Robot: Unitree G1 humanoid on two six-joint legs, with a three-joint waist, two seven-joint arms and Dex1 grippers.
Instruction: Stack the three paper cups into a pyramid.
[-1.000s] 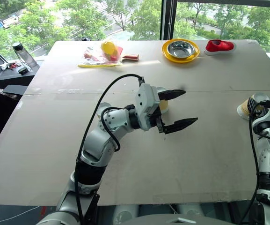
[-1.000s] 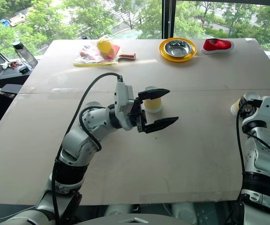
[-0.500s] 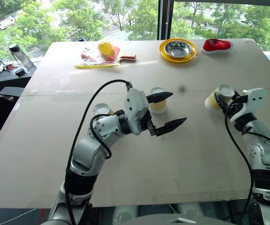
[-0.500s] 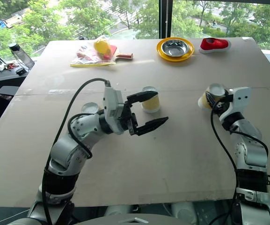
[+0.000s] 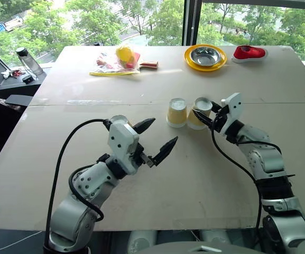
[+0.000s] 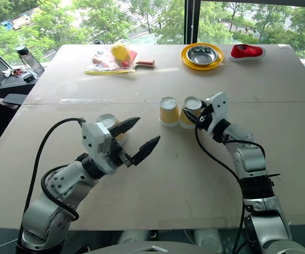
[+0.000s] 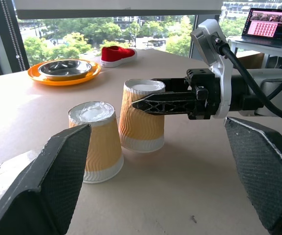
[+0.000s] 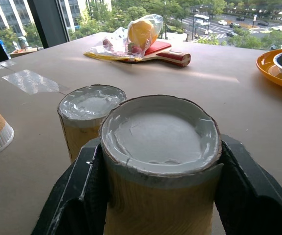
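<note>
The right end effector (image 5: 204, 117) grips one of the three paper cups, its two black fingers (image 7: 166, 104) clamped on either side of the ribbed wall. This held paper cup (image 5: 199, 112) stands upside down, white base up, and in the left wrist view its rim looks to be on the worktop (image 5: 205, 174) or just above it; I cannot tell which. Just beside the held cup, on the side away from the right arm, stands the second paper cup (image 5: 176, 111), also upside down; the two sit very close at their rims, and whether they touch cannot be told.

The left end effector (image 5: 159, 139) is released, its fingers spread wide with nothing between them, hovering above the worktop and pointing toward the pair of cups, which lie ahead of its fingertips and well apart from them. The third paper cup (image 6: 109, 126) stands close behind the upper finger of the left end effector, partly hidden by the wrist housing.

Far beyond both end effectors, along the worktop's far edge, are a yellow plate (image 5: 205, 60) holding a steel bowl (image 5: 205, 54), a red shoe (image 5: 249, 52) beside it, and a clear plastic bag (image 5: 112, 64) with a yellow fruit (image 5: 123, 53) in it lying on a table tennis paddle (image 8: 166, 54) with a red face and wooden handle. A dark bottle (image 5: 27, 61) stands on a side surface off the worktop's far corner.
</note>
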